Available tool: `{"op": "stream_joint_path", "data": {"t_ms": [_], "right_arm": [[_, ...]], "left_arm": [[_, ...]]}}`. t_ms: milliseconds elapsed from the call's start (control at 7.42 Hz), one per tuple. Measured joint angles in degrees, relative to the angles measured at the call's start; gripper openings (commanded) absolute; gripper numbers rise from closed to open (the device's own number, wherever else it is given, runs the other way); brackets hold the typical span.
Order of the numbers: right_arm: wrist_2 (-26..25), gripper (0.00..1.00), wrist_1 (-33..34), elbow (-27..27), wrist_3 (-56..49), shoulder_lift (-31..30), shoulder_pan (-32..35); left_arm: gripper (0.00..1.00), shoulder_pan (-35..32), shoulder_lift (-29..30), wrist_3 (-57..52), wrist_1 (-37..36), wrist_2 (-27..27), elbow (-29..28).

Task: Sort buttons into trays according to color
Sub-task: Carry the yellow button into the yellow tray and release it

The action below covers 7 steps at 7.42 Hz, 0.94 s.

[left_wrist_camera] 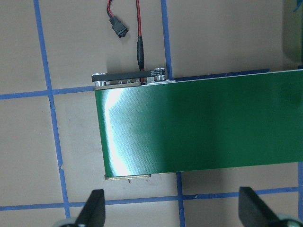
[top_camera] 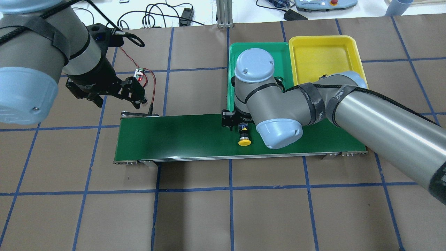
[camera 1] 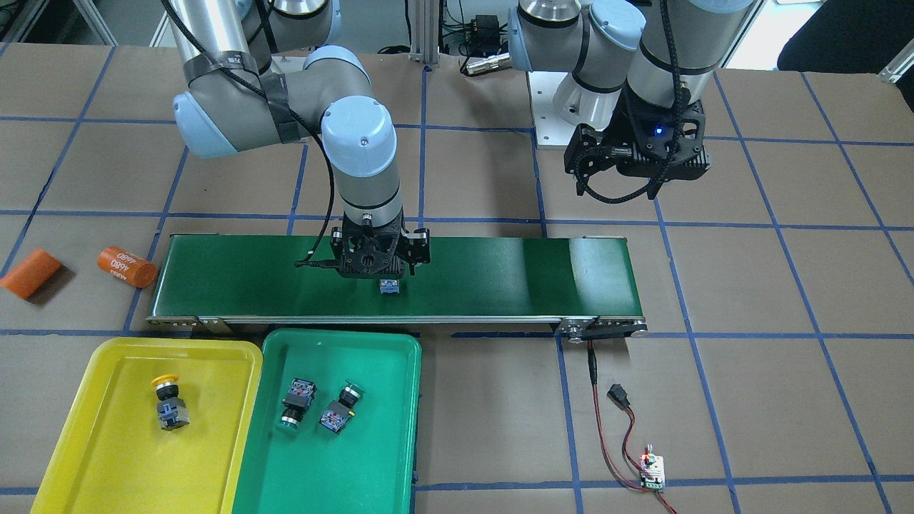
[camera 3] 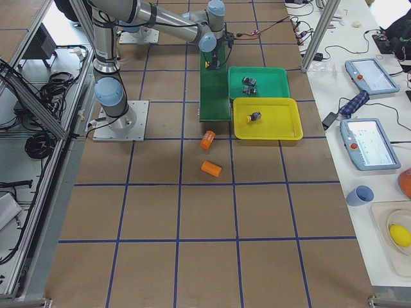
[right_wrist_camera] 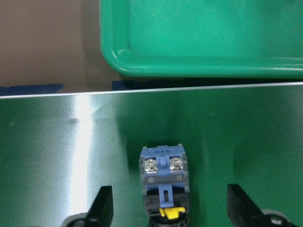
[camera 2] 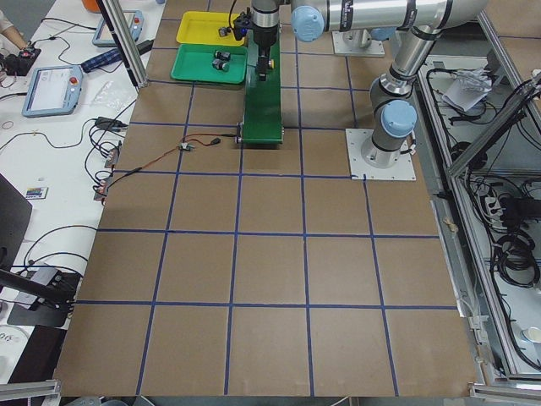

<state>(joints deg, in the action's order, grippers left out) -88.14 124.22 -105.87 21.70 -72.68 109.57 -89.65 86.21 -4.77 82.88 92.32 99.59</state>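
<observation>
If you start from the operators' edge of the desk (camera 1: 750, 400), the closest stuff is the two trays sitting side by side. The yellow tray (camera 1: 78, 442) has one yellow-capped button (camera 1: 170, 404) lying in it. The green tray (camera 1: 371, 457) has a green-capped button (camera 1: 296, 401) and a second green button (camera 1: 338, 412) just beside it.

Right behind the trays is the dark green conveyor belt (camera 1: 514, 275). The fourth button (top_camera: 244, 135), a yellow one, lies on its side there, blue end toward the green tray and cap toward the robot. The right fingers (right_wrist_camera: 105, 208) are down around it, spread wide on both sides with a gap each way, so not pinching it. Two orange cylinders (camera 1: 127, 266) (camera 1: 30, 273) lie on the desk off the belt's tray-side end.

Farthest back, above the belt's other end, the left fingers (left_wrist_camera: 93, 210) hang in the air, spread wide too.
</observation>
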Motion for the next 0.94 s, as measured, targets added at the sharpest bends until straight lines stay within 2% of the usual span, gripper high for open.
{"op": "stream_joint_path", "data": {"t_ms": [135, 539, 944], "right_arm": [[-0.11, 0.00, -0.02, -0.01, 1.07, 0.54, -0.05], [-0.95, 0.00, -0.46, 0.46, 3.29, 0.33, -0.87], [-6.64, 0.00, 0.07, 4.21, 2.00, -0.70, -4.63]], "left_arm": [[1.00, 0.00, 0.00, 0.04, 0.19, -0.07, -0.05], [1.00, 0.01, 0.01, 0.72, 1.07, -0.18, -0.34], [1.00, 0.01, 0.18, 1.50, 3.85, -0.31, -2.19]]}}
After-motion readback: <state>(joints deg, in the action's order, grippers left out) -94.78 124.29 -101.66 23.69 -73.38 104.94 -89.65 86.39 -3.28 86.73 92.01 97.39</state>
